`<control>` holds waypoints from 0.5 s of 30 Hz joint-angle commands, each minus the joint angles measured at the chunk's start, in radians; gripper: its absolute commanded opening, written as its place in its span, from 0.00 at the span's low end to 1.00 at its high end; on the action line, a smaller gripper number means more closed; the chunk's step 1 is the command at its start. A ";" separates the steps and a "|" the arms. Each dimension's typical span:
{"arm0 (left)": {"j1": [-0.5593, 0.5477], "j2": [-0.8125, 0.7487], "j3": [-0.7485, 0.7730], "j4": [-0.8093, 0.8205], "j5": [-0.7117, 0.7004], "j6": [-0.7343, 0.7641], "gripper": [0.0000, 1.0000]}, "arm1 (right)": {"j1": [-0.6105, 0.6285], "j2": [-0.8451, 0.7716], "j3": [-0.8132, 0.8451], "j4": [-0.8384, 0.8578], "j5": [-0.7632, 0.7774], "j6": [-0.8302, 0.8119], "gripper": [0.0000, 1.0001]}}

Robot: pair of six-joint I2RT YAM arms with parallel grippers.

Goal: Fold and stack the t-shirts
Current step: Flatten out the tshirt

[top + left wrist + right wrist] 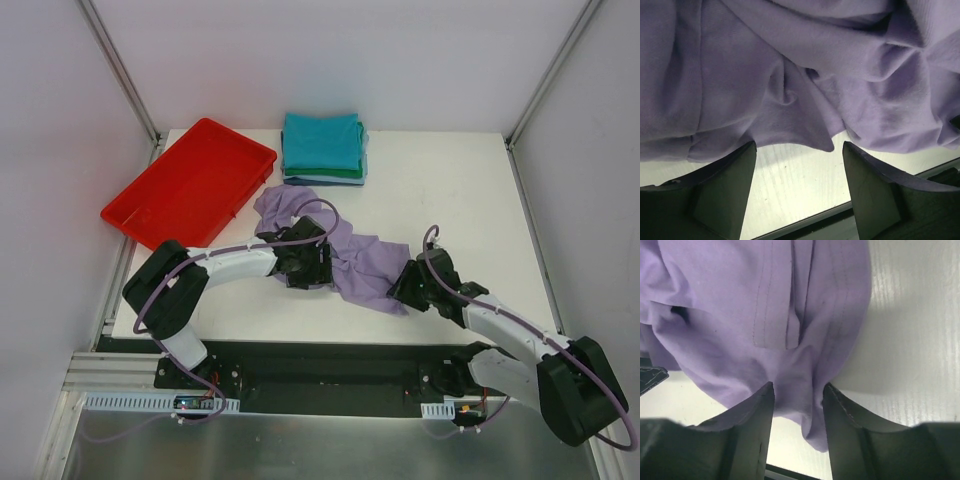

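Observation:
A lavender-purple t-shirt (355,255) lies crumpled in the middle of the white table. My left gripper (305,262) is at its left side. In the left wrist view the left gripper (799,146) is open, its fingers (735,180) spread wide, with the shirt's edge (790,100) lying across their tips and bare table in the gap. My right gripper (412,285) is at the shirt's lower right end. There the right gripper (798,387) is closing its fingers around a bunched fold of the shirt (795,405). Folded t-shirts (322,145), teal on top, are stacked at the back.
A red plastic tray (150,205) sits at the table's back left, beside the folded stack. The table's near edge (805,220) runs just below both grippers. Bare white table (450,190) lies to the right of the shirt.

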State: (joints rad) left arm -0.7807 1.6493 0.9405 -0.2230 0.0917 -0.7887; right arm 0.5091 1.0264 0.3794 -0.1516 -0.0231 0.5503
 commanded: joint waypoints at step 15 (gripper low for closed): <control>-0.011 -0.003 0.021 -0.027 -0.063 0.049 0.73 | -0.095 -0.014 0.052 -0.255 0.287 -0.053 0.01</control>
State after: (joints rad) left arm -0.7860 1.6512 0.9421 -0.2314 0.0620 -0.7696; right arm 0.4812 1.0470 0.3950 -0.2165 0.1326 0.5591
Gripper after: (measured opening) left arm 0.727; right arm 0.019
